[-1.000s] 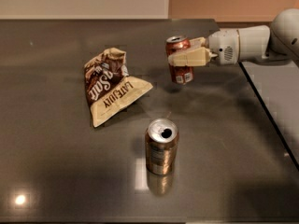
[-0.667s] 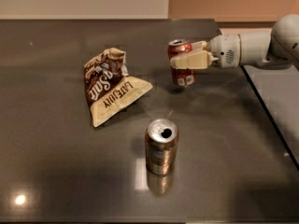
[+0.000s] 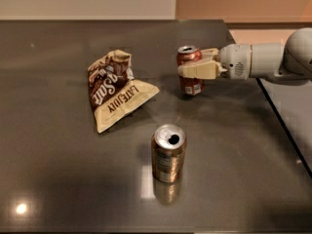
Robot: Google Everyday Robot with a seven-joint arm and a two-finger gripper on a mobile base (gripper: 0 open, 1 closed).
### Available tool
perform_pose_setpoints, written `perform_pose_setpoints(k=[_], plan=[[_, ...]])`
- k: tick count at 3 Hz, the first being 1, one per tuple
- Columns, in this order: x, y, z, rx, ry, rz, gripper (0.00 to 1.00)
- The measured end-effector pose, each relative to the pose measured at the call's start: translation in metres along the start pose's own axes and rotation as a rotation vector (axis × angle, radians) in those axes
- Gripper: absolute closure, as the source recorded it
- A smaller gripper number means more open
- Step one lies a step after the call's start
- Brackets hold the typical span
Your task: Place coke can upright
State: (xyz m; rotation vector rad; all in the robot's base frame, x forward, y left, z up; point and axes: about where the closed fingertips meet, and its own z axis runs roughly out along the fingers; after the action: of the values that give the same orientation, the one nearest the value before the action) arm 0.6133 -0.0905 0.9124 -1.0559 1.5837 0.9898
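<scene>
coke can [image 3: 189, 57] lowered, upright, jaws clasping it, label partly hidden

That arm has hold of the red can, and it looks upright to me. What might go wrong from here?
1. The gripper is clamped around the coke can, which looks upright. I cannot tell whether its base sits fully on the table. If it is released above the surface, it might wobble and tip.
2. As the arm backs away, a finger could drag the can over.
The gold can and chip bag lie well apart, so hitting them seems unlikely.
</scene>
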Motion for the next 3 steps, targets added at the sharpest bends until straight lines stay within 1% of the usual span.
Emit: perform_pose_setpoints(k=[1,2,3], plan=[[0.0012,-0.0019,0.0019,0.024,-0.028,-0.029,1.0],[0.0026,-0.0045,0.0049,0.029,-0.054,-0.051,0.82],[0.0056,-0.0083,0.0079,0.027,-0.078,-0.047,0.59]])
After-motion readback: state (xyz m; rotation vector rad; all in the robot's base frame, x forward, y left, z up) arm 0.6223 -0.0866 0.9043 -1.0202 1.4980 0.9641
